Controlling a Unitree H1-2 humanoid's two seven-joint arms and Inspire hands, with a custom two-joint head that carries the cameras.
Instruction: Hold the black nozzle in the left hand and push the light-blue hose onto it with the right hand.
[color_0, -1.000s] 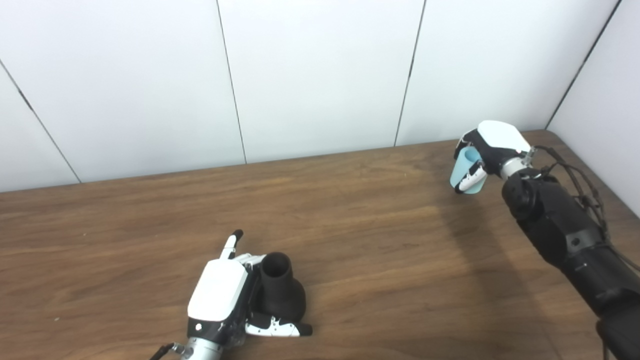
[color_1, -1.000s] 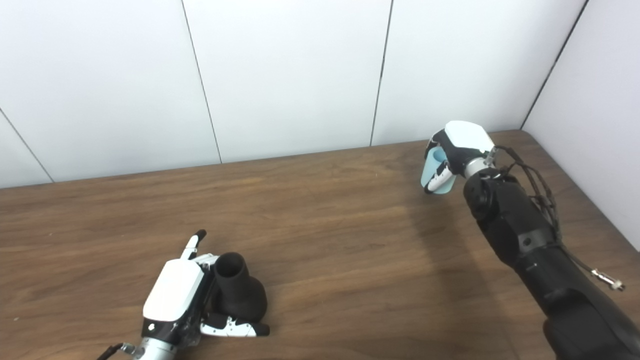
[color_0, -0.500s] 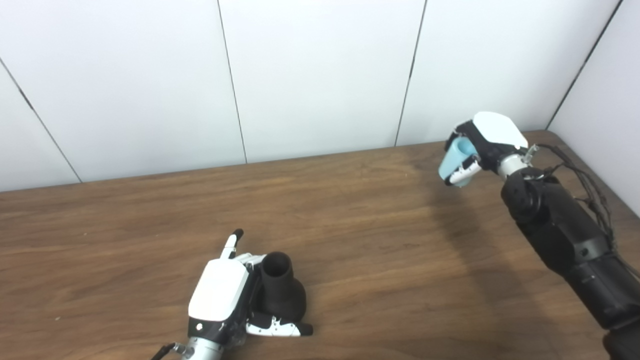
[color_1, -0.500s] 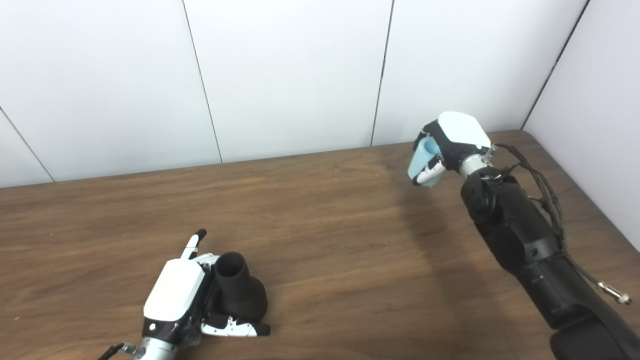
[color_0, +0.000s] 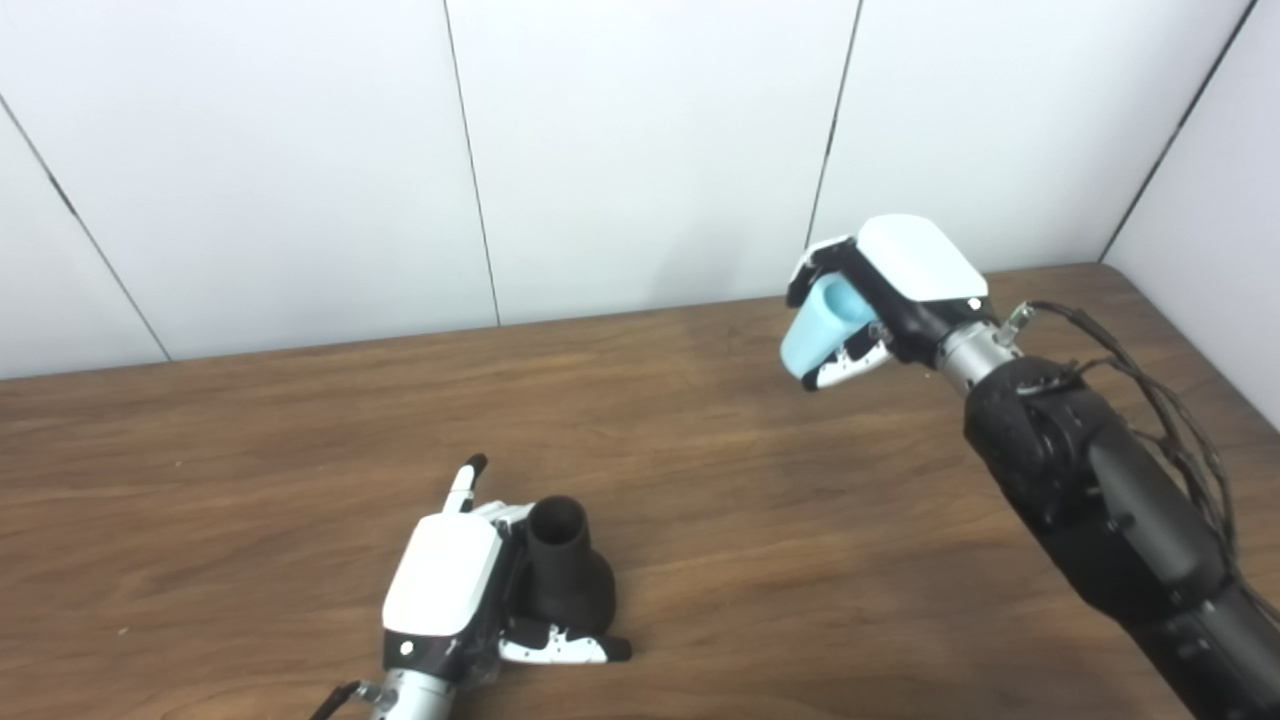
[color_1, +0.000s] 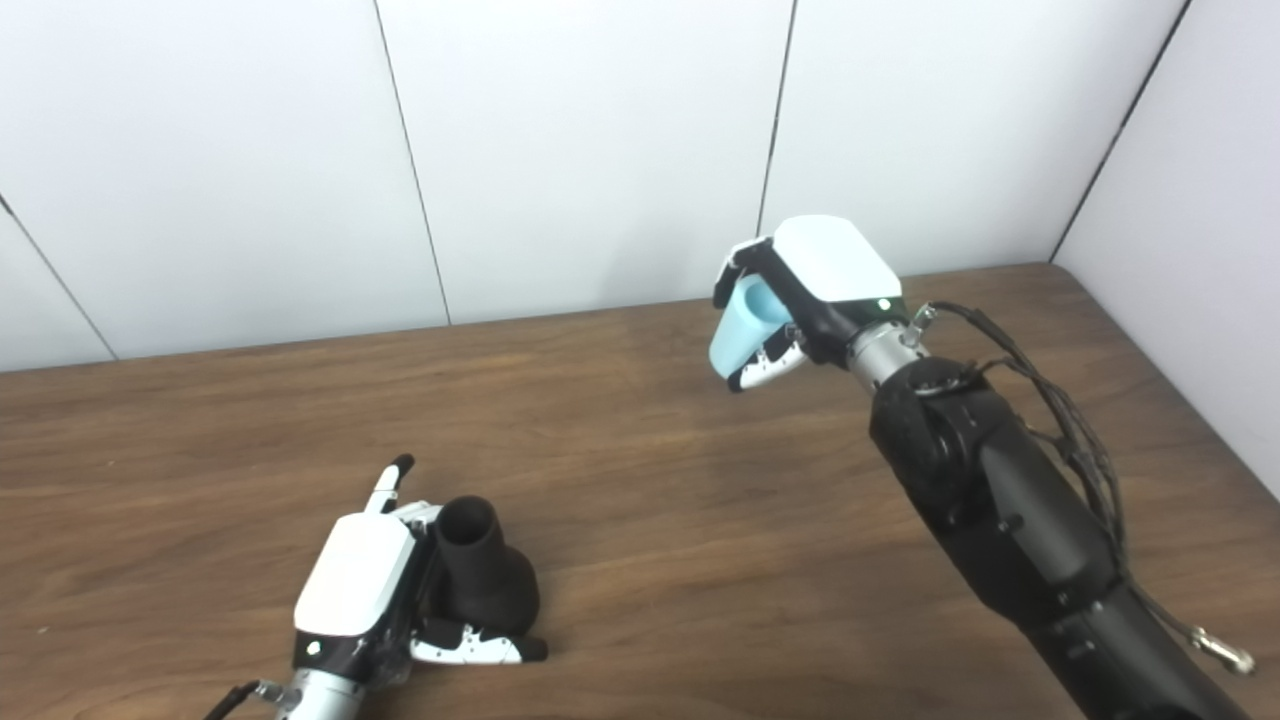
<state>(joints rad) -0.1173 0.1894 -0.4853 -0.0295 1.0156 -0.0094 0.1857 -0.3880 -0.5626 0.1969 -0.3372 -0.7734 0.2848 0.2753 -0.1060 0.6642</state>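
resting low on the wooden table (color_0: 250, 440), toward its near edge, the left hand (color_0: 445, 585) is wrapped around the black nozzle (color_0: 562, 580): fingers behind the flared body, thumb across its front, while one finger (color_0: 466, 483) sticks out straight and takes no part in the hold. the nozzle stands upright on its wide base with its narrow neck and open mouth facing up, so that half of the job looks settled; the nozzle is held and presented.

to the right of the nozzle and well apart from it, farther back over the table, the right hand (color_1: 800, 295) hangs in the air, clamped on the light-blue hose (color_1: 738, 332). this hose is a short, stubby piece, tilted, its lower end pointing down and toward the nozzle's side, the thumb pressed against its front. it touches neither table nor nozzle.

so both pickups are done and the joining is not. what is left, as i judge it, is to carry the hose across to above the nozzle's neck, line its open end up with the mouth, and press it down while the left hand braces. the tilt will likely need correcting first, or the hose could catch on the rim.
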